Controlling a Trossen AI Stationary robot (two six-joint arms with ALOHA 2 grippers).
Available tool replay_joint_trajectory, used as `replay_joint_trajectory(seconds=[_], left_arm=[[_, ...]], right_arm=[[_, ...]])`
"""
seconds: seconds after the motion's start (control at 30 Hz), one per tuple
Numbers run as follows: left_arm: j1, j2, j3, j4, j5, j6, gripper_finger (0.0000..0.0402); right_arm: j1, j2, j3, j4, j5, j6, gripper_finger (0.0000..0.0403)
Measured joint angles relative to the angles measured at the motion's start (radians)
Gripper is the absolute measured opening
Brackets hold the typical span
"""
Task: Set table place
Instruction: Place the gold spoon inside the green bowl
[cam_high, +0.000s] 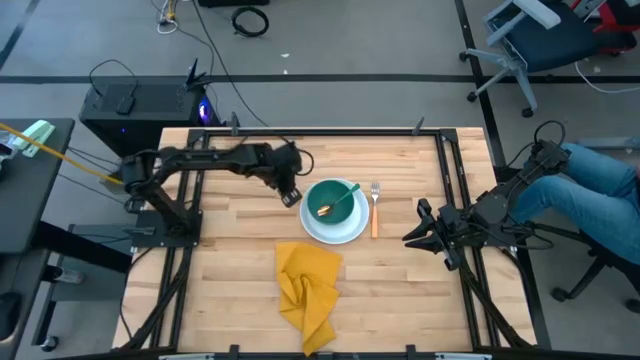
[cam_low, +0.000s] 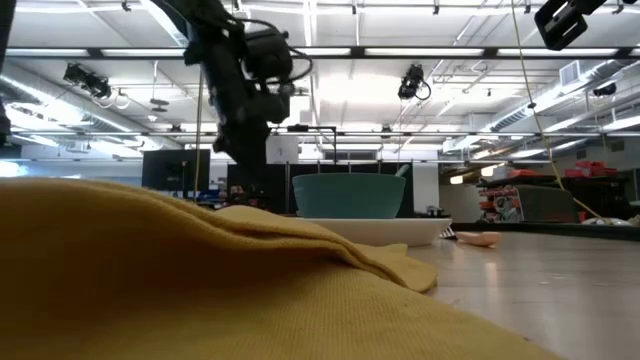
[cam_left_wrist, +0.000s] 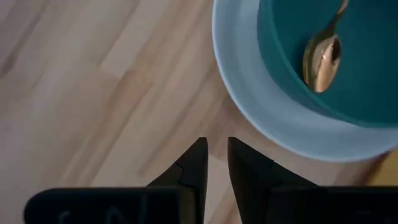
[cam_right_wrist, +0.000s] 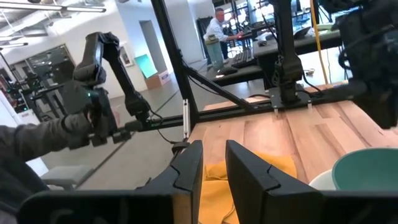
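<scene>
A white plate (cam_high: 352, 234) sits mid-table on the light-wood table (cam_high: 230, 250). A teal bowl (cam_high: 322, 192) stands on it, with a gold spoon (cam_left_wrist: 322, 59) lying inside. An orange-handled fork (cam_high: 374, 210) lies on the table just right of the plate. A crumpled yellow napkin (cam_high: 308, 285) lies near the near edge. My left gripper (cam_high: 292, 197) hovers beside the plate's left rim (cam_left_wrist: 249, 106), pointing down, fingers slightly open and empty (cam_left_wrist: 216, 152). My right gripper (cam_high: 410, 238) waits at the table's right side, slightly open and empty (cam_right_wrist: 213, 162).
Black rails (cam_high: 450, 180) run along the table's sides. A seated person (cam_high: 590, 180) is beyond the right edge, and a gloved hand (cam_right_wrist: 74, 130) holds a control arm. A black box (cam_high: 140, 105) stands off the far left corner. Bare wood lies left of the plate.
</scene>
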Motion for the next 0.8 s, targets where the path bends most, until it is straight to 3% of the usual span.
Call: replay_joint_trajectory(seconds=[0.27, 0.8], left_arm=[[-0.014, 0.109, 0.0, 0.149, 0.007, 0.01, 0.0068], [-0.05, 0.12, 0.0, 0.263, 0.064, 0.007, 0.0062]], right_arm=[[0.0, 0.0, 0.0, -0.001, 0.0, 0.002, 0.0077], [0.0, 0.0, 0.0, -0.008, 0.0, 0.002, 0.0077]])
